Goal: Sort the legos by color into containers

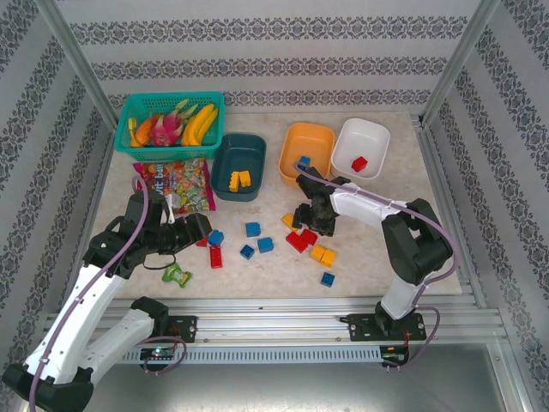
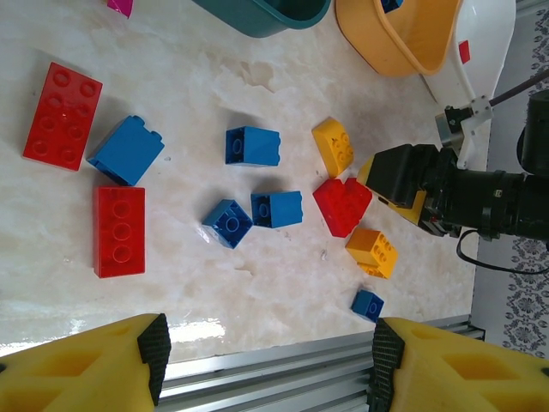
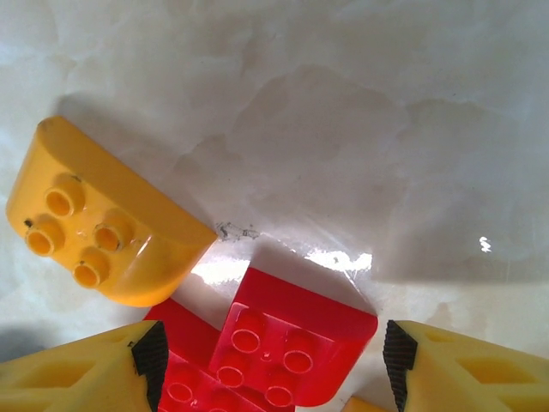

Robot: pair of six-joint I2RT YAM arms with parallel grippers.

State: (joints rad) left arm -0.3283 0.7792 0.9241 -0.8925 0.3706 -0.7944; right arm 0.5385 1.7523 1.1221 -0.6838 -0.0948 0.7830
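My right gripper (image 3: 270, 360), fingers parted and empty, hangs close over a red lego (image 3: 296, 339) lying between them at mid-table, a yellow lego (image 3: 103, 219) just beside it, the white container (image 1: 375, 137) holding one red piece on my side beyond.

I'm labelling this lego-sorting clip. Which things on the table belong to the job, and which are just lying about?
Job:
red, blue and yellow legos
teal tub
orange tub
white tub

Lying about:
turquoise mesh basket
candy bag
green toy figure
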